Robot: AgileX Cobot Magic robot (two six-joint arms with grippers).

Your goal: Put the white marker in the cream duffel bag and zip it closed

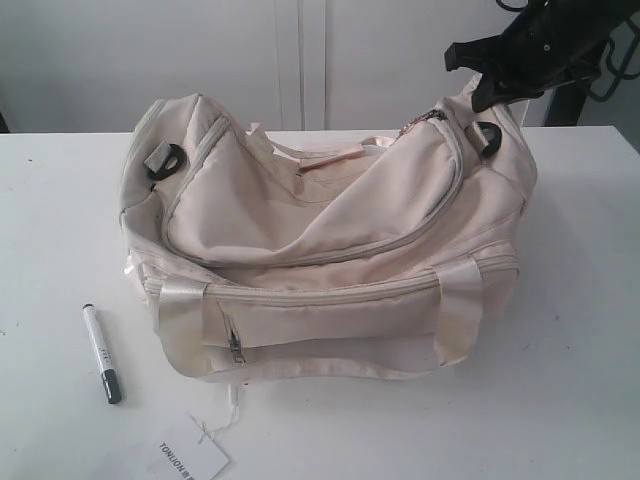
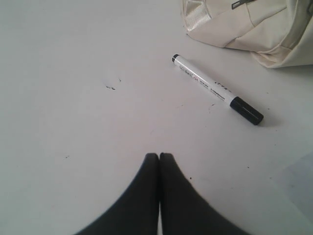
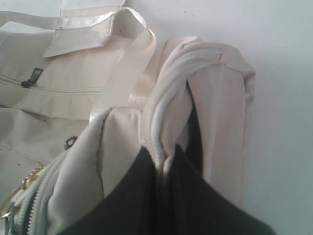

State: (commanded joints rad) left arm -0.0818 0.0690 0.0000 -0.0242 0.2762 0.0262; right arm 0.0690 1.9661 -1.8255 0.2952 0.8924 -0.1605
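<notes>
A white desk (image 1: 560, 400) runs back to a pale panelled wall (image 1: 100, 60). Nearest, at the desk's front edge, lies a white paper tag (image 1: 190, 460) with dark print. Just beyond it and to the left, a slim white marker (image 1: 101, 353) with a black cap lies flat on the desk. Its cap end is the nearer one, and it sits close to the bag's front left corner without touching it. The left gripper (image 2: 159, 157) hovers over bare desk near the marker, jaws together on nothing. Behind sits a large, soft cream duffel bag (image 1: 330, 250) with satin handles, slumped, its top sagging. At its far right end the right gripper (image 3: 165, 155) is clamped on a bunched fold of the bag's fabric.

The marker looks light, rigid and smooth, so it may roll. A pinch across the middle of the barrel would suit. The bag is limp and will fold and shift when pulled, so the zip will likely need the cloth held taut.
</notes>
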